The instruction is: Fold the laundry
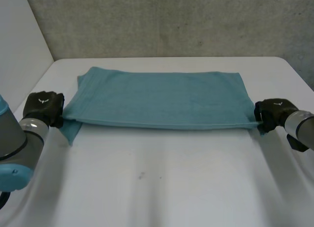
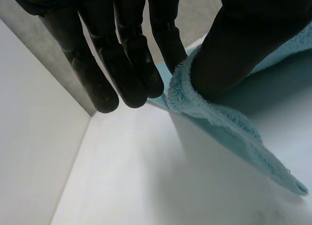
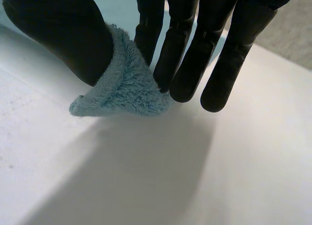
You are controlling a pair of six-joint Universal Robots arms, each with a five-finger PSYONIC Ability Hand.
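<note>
Towel point(image 1: 162, 99) stretched between left hand point(image 1: 44, 107) and right hand point(image 1: 273, 113) — corners pinched.

Head view: folded teal terry towel point(image 1: 162, 99), upper layer's near corners hidden behind the left robot hand point(image 1: 44, 108) and right robot hand point(image 1: 273, 113). Lower layer mostly covered by the upper. Dark speck point(image 1: 141, 176) on white worktop point(image 1: 171, 187): too small to identify.

Prob. robot lab: plain white table point(image 1: 157, 187), bare grey concrete wall point(image 1: 171, 20) behind.
</note>
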